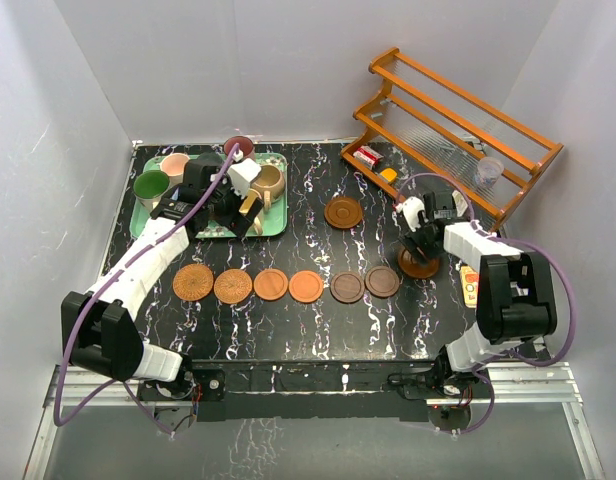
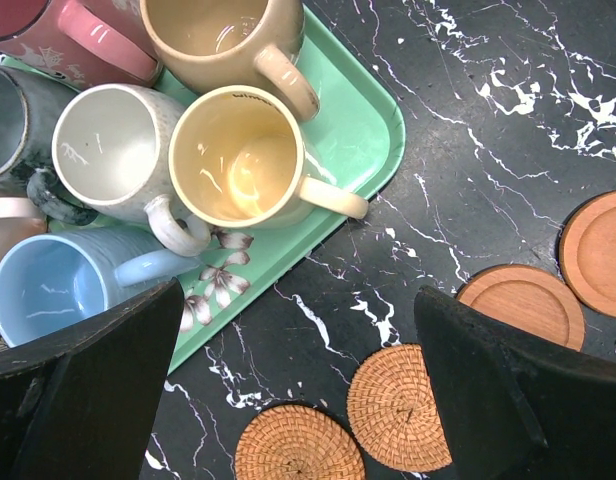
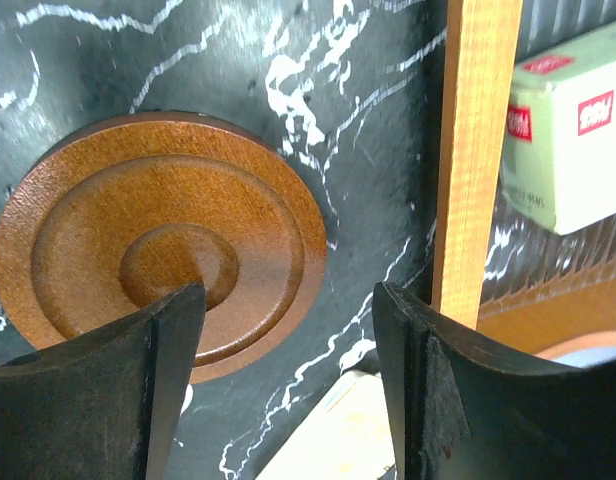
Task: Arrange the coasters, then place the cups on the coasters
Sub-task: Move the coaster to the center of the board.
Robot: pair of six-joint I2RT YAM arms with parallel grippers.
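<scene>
Six coasters (image 1: 271, 285) lie in a row across the table's middle, from woven ones (image 2: 403, 405) at the left to dark wood at the right. Another dark coaster (image 1: 343, 212) lies apart, farther back. My right gripper (image 1: 420, 248) is open low over a brown grooved coaster (image 3: 168, 240); one finger overlaps the disc, the other stands off its edge. Cups crowd the green tray (image 2: 363, 120): yellow-cream (image 2: 238, 155), cream-white (image 2: 113, 150), light blue (image 2: 48, 290), tan (image 2: 218, 35), pink (image 2: 78, 30), plus green (image 1: 151, 185) and maroon (image 1: 238, 148). My left gripper (image 2: 298, 400) hangs wide open and empty over the tray's near corner.
A wooden rack (image 1: 458, 120) stands at the back right, holding a small clear glass cup (image 1: 490, 170). A green-white box (image 3: 568, 130) lies on its lower shelf, just behind the front rail close to my right fingers. An orange card (image 1: 470, 285) lies beside the right arm.
</scene>
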